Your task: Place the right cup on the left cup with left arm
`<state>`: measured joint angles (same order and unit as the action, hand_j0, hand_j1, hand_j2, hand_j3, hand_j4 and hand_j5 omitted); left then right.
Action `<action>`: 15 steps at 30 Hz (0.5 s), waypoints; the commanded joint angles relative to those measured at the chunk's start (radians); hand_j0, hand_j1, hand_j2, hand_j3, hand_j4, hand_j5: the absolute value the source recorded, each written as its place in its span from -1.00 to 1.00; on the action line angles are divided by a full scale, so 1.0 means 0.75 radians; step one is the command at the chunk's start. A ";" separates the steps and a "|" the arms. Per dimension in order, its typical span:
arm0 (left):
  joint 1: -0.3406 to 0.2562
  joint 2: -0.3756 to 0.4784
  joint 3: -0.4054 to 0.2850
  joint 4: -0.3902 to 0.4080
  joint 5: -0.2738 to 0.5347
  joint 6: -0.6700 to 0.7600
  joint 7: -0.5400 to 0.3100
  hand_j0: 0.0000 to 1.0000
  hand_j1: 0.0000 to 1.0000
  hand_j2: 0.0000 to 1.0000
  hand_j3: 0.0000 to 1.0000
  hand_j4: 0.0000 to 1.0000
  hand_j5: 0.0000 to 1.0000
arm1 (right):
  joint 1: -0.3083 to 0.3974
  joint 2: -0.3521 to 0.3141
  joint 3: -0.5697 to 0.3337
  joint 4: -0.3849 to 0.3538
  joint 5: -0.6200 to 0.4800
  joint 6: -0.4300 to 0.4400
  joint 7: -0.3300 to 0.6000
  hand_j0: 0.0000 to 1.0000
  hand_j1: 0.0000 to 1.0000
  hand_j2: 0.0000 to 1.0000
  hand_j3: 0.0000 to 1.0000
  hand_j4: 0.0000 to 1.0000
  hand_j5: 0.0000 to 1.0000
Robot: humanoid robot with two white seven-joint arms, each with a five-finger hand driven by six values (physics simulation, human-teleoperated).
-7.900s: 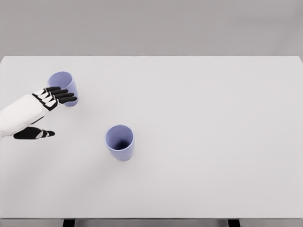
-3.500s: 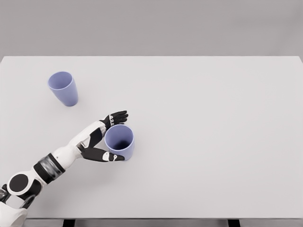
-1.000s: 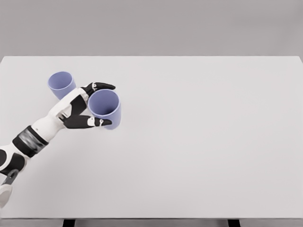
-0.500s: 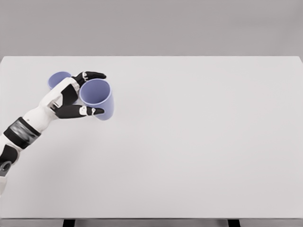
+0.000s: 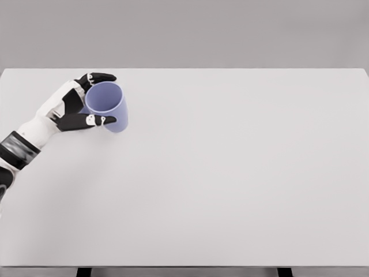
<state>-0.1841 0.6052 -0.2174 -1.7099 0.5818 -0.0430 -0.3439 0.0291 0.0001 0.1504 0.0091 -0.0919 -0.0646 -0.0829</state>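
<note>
My left hand (image 5: 97,99) is shut on a lavender cup (image 5: 107,107), which it carries raised and tilted at the far left of the white table (image 5: 230,173). Black fingers (image 5: 99,77) curl over the cup's far side and the thumb presses its near side. The other lavender cup is hidden behind my hand and the held cup. Whether the two cups touch cannot be seen.
My white left forearm (image 5: 29,135) comes in from the left edge. A grey wall runs behind the table's far edge (image 5: 184,68).
My left hand has carried the cup up and to the left, from the middle left of the table to just right of the spot where the other cup stood, which is now covered.
</note>
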 commanded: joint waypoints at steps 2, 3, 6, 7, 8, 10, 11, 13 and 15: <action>-0.004 0.001 0.001 0.018 0.008 0.000 0.000 0.46 0.46 0.46 0.46 0.46 0.46 | 0.000 0.000 0.000 0.000 0.000 0.000 0.000 1.00 1.00 1.00 1.00 1.00 1.00; -0.004 0.001 0.001 0.018 0.008 0.000 0.000 0.46 0.46 0.46 0.46 0.46 0.46 | 0.000 0.000 0.000 0.000 0.000 0.000 0.000 1.00 1.00 1.00 1.00 1.00 1.00; -0.008 0.001 0.020 0.030 0.008 0.000 0.000 0.46 0.46 0.46 0.46 0.46 0.46 | 0.000 0.000 0.000 0.000 0.000 0.000 0.000 1.00 1.00 1.00 1.00 1.00 1.00; -0.008 0.001 0.030 0.034 0.008 0.000 0.000 0.46 0.46 0.46 0.46 0.46 0.46 | 0.000 0.000 0.000 0.000 0.000 0.000 0.000 1.00 1.00 1.00 1.00 1.00 1.00; -0.008 0.001 0.038 0.038 0.008 0.000 0.000 0.46 0.46 0.46 0.46 0.46 0.46 | 0.000 0.000 0.000 0.000 0.000 0.000 0.000 1.00 1.00 1.00 1.00 1.00 1.00; -0.010 0.001 0.049 0.048 0.008 0.000 -0.002 0.46 0.46 0.46 0.46 0.46 0.46 | 0.000 0.000 0.000 0.000 0.000 0.000 0.000 1.00 1.00 1.00 1.00 1.00 1.00; -0.014 0.001 0.051 0.059 0.008 0.000 0.000 0.46 0.46 0.46 0.46 0.46 0.46 | 0.000 0.000 0.000 0.000 0.000 0.000 0.000 1.00 1.00 1.00 1.00 1.00 1.00; -0.020 0.001 0.057 0.063 0.008 0.000 0.000 0.46 0.46 0.46 0.46 0.46 0.46 | 0.000 0.000 0.000 0.000 0.000 0.000 0.000 1.00 1.00 1.00 1.00 1.00 1.00; -0.031 0.001 0.063 0.065 0.008 0.002 0.000 0.46 0.46 0.46 0.46 0.46 0.46 | 0.000 0.000 0.000 0.000 0.000 0.000 0.000 1.00 1.00 1.00 1.00 1.00 1.00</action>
<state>-0.2132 0.6052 -0.1759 -1.6654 0.5831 -0.0402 -0.3438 0.0291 0.0001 0.1504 0.0091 -0.0919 -0.0644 -0.0829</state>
